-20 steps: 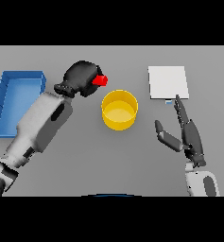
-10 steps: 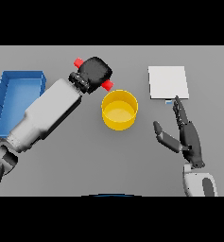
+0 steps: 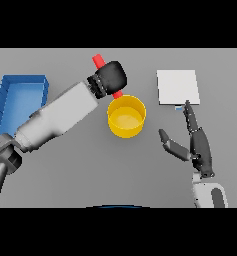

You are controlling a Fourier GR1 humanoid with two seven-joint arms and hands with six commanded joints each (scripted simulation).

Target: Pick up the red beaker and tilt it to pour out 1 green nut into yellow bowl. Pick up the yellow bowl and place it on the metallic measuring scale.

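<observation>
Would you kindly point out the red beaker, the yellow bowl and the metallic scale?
red beaker (image 3: 97,61), head view, end above the left hand.
yellow bowl (image 3: 126,128), head view, front wall.
metallic scale (image 3: 177,86), head view, middle of plate.

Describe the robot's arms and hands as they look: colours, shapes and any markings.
Both arms have smooth, rounded shells in white and light grey. The left arm is a thick, tube-like forearm with a dark grey joint low down and a ribbed black wrist collar. The left hand is bulky and black. The right hand is dark grey to black with slim, segmented fingers above a white cuff. No cables or markings show.
</observation>
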